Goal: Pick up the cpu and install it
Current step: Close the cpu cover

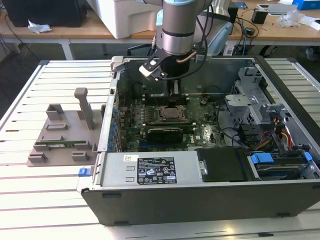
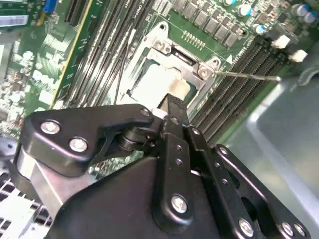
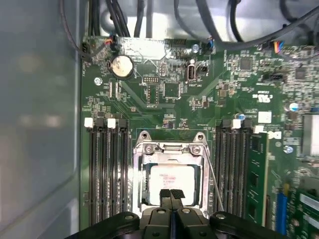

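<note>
Clearance between end effector and cpu looks close to nothing. The end effector (image 3: 172, 193) points straight down into the open computer case (image 1: 200, 195), its two fingers pressed together with nothing pinched between them. The cpu (image 3: 172, 178) lies directly beneath, flat and silvery inside the socket frame (image 3: 172, 147) of the green motherboard (image 3: 164, 89). The closed tips sit over one edge of the chip rather than its middle. In the second wrist view the tip (image 2: 174, 102) also overlaps that edge, and whether it touches cannot be told. The chip is square, so no long axis matters; its sides run parallel to the frame.

Memory slots (image 3: 107, 169) flank the socket on both sides, just beside the frame. A thin lever wire (image 2: 249, 75) slants away from one corner, near the fingers but apart from them. The grey tray (image 1: 60, 135) rests on the bench (image 1: 30, 190) at the exterior view's left, right beside the case
</note>
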Tool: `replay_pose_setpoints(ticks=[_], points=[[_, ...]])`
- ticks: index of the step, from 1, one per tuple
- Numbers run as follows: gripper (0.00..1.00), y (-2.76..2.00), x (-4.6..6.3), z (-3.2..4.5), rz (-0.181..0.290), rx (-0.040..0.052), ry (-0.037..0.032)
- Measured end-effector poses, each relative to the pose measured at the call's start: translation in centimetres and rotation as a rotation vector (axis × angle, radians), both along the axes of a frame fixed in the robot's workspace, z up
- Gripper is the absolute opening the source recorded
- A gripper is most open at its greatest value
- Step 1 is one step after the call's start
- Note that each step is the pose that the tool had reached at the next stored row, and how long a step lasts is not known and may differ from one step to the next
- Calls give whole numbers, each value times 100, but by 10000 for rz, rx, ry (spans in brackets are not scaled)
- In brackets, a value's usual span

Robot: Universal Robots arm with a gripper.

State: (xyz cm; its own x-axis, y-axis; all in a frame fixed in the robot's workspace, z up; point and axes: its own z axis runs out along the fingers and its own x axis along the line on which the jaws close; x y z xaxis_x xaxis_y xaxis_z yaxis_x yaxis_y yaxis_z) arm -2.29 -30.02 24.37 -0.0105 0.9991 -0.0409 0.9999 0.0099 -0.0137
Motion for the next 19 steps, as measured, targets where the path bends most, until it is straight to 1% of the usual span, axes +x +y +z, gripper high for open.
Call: replay_pose_setpoints(ticks=[1,2,5,7,8,10,19], points=[[11,-1,0,85,0,0,0],[11,-6,1,132,2,-1,1],[11,-24,0,185,0,1,0],[11,-30,0,248,-1,0,1],[11,-31,-1,288,-2,0,0],[11,-32,0,399,0,0,0],[11,-32,0,403,0,3,0]])
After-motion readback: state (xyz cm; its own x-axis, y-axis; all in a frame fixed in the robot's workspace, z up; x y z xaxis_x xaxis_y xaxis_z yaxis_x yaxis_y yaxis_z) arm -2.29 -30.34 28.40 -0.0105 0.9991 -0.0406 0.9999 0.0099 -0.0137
